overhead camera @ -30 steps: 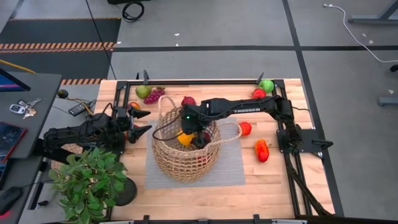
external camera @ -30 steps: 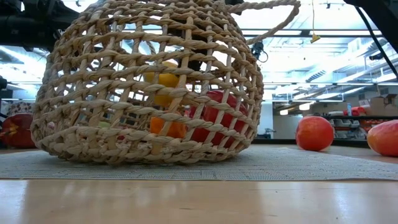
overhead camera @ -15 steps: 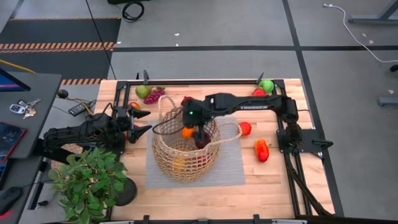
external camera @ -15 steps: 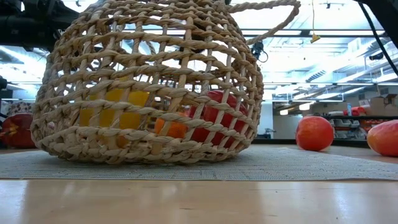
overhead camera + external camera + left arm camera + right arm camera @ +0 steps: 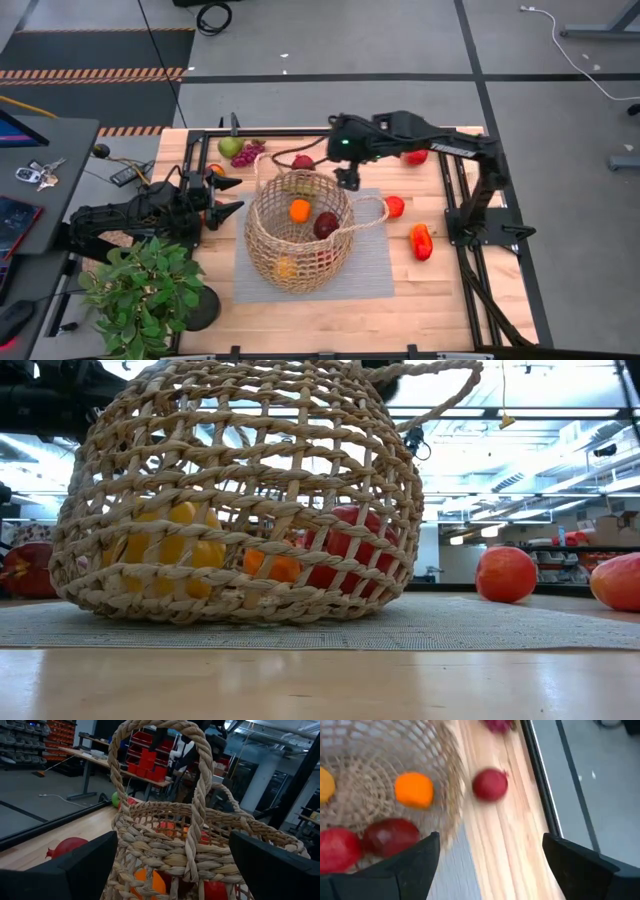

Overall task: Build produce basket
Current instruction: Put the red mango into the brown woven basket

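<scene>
Basket: sits on the gray mat in the middle of the table.
Inside: an orange, a dark red fruit, a yellow fruit.
Right gripper: just behind the basket's rim, fingers apart, holding nothing.
Left gripper: beside the basket, fingers wide apart.

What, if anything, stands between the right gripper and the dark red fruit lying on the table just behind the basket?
Nothing visible does. The right gripper, open, hovers above the basket rim's far side; the dark red fruit lies on bare wood just outside it, in open view between the fingers.
</scene>
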